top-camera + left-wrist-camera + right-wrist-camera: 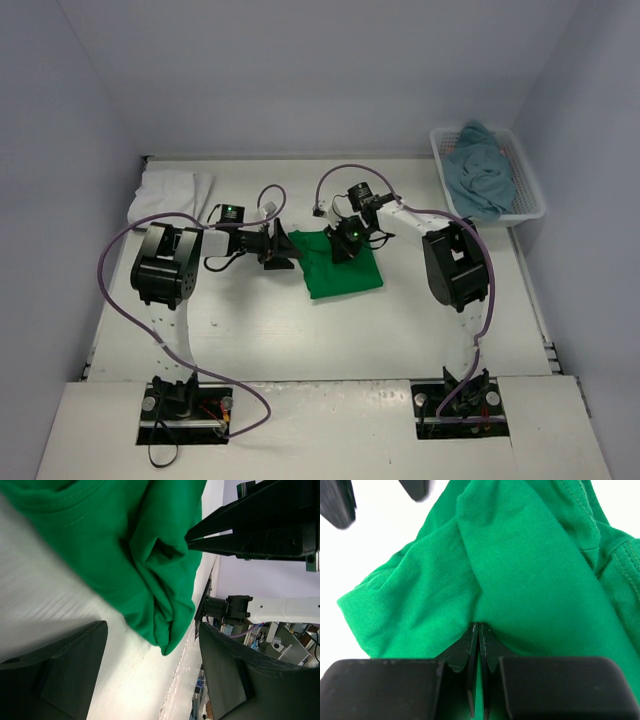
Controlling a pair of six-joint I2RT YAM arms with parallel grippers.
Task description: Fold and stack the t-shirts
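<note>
The bright green t-shirt (340, 268) lies bunched and partly folded at the table's middle. My right gripper (478, 626) is shut, its tips pinching a pucker of the green t-shirt (520, 565); creases run out from the tips. The left wrist view shows the same pinch from the side, with the right gripper (189, 536) at a fold. My left gripper (150, 680) stands open at the shirt's left edge; a corner of the green t-shirt (145, 570) hangs before its fingers (55, 675), untouched. A white t-shirt (170, 195) lies at the back left. A teal-blue t-shirt (480, 170) fills the basket.
The white lattice basket (533, 195) stands at the back right corner. Walls close in the table on the left, back and right. Purple cables loop from both arms over the table.
</note>
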